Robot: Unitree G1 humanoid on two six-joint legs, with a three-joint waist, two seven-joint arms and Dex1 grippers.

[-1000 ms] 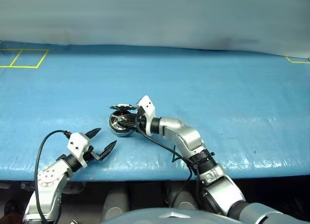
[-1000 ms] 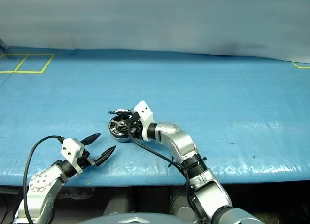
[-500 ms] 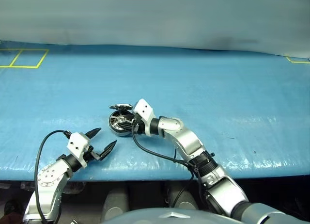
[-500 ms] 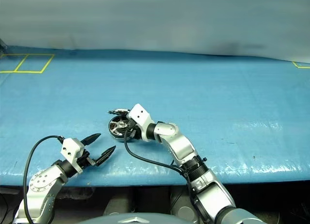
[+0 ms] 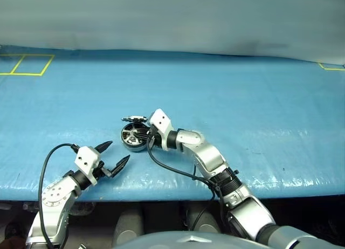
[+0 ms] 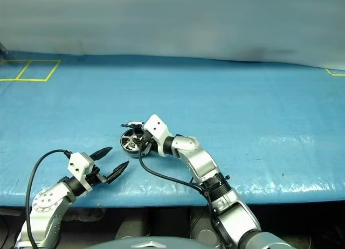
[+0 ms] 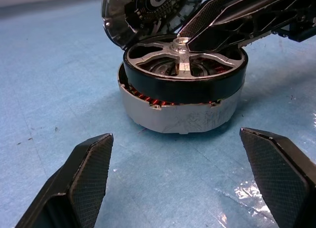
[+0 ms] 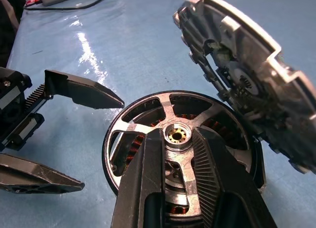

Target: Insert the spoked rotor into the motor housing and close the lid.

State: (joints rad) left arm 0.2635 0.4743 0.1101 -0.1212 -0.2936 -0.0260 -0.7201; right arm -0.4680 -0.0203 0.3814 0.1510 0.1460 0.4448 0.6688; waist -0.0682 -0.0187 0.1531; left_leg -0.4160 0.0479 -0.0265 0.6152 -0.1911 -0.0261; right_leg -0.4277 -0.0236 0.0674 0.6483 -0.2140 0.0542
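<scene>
Open lid [image 8: 247,70] above spoked rotor [image 8: 180,139], right gripper [image 8: 177,154] between

A lab test bench: blue-covered table [image 5: 242,98] with yellow tape squares [image 5: 24,64].

The lid [image 8: 256,90] runs past the picture's edge, and the right end effector [image 8: 178,154] apparently hides part of the spoked rotor [image 8: 148,139].

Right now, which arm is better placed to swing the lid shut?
Right, probably. The right gripper sits over the spoked silver rotor, beside the raised jagged grey lid; the open left gripper is farther away.
</scene>
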